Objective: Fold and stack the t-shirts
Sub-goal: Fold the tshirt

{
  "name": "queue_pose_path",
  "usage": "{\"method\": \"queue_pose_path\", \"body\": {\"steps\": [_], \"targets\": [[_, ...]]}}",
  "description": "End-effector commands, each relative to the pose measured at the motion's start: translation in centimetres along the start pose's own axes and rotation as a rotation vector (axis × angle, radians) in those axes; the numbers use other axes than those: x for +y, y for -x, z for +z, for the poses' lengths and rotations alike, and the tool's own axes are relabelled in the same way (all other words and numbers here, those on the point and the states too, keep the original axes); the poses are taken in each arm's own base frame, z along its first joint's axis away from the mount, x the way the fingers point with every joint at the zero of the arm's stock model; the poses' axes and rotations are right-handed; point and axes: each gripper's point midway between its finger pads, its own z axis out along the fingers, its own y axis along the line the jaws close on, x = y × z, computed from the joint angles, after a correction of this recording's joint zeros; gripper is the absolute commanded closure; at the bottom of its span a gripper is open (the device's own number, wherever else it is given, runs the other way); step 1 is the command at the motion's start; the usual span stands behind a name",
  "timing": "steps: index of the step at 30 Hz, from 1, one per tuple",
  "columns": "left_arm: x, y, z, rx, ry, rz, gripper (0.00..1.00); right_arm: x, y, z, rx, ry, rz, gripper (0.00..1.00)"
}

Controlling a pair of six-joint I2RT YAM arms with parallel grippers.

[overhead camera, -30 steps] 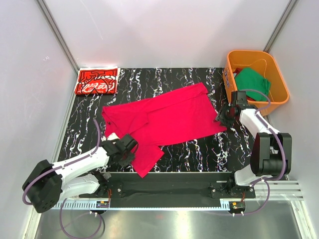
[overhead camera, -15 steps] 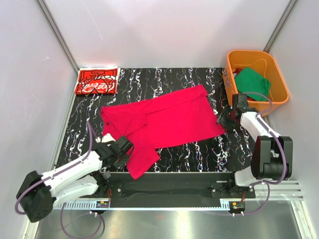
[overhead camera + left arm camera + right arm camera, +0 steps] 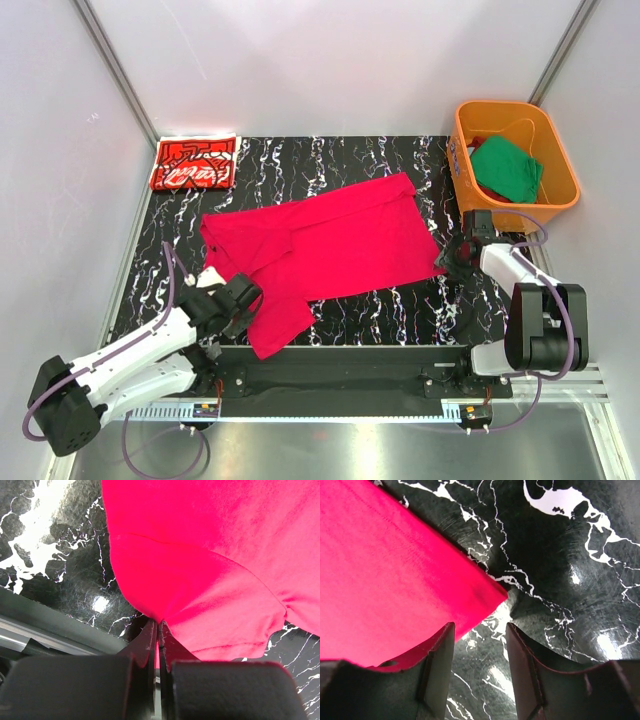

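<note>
The black marbled worktop (image 3: 380,160) filled mid-frame, with the crimson t-shirt (image 3: 330,240) spread across its centre. At upper right the orange tub (image 3: 460,140) held the green t-shirt (image 3: 508,168), and at upper left lay the folded printed t-shirt (image 3: 194,163). Lower left, the left gripper (image 3: 159,630) had its jaws pinched shut on the crimson hem. The right gripper (image 3: 480,630) had its jaws apart at the shirt's right corner.

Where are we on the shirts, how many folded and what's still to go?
Done: the printed red t-shirt lies folded at the far-left corner. In hand: the crimson t-shirt lies spread out, left jaws shut on its near edge, right jaws open at its right corner. Left: the green t-shirt sits in the orange tub, and nothing is stacked.
</note>
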Motion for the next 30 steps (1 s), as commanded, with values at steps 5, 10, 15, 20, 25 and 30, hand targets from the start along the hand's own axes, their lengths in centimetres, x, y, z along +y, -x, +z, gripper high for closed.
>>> {"method": "queue_pose_path", "body": {"steps": [5,10,15,20,25,30], "targets": [[-0.8,1.1,-0.5,-0.049,-0.024,0.018,1.00,0.3,1.3,1.8,-0.060,0.004,0.069,0.47],[-0.7,1.1,-0.4,-0.050,-0.032,0.015,1.00,0.1,0.8,2.9,-0.025,-0.015,0.083,0.51],[-0.6,1.2,-0.6,-0.053,-0.040,0.013,1.00,0.1,1.0,2.7,-0.035,-0.014,0.077,0.64],[-0.8,1.8,-1.1,-0.079,-0.056,0.023,1.00,0.4,1.3,1.7,-0.052,0.007,0.052,1.00],[-2.2,2.9,-2.1,-0.114,-0.086,0.043,1.00,1.4,2.8,-0.1,-0.102,0.041,0.017,1.00],[-3.5,4.3,-3.2,-0.159,-0.105,0.057,1.00,2.8,4.2,-1.4,-0.123,0.087,-0.037,1.00]]}}
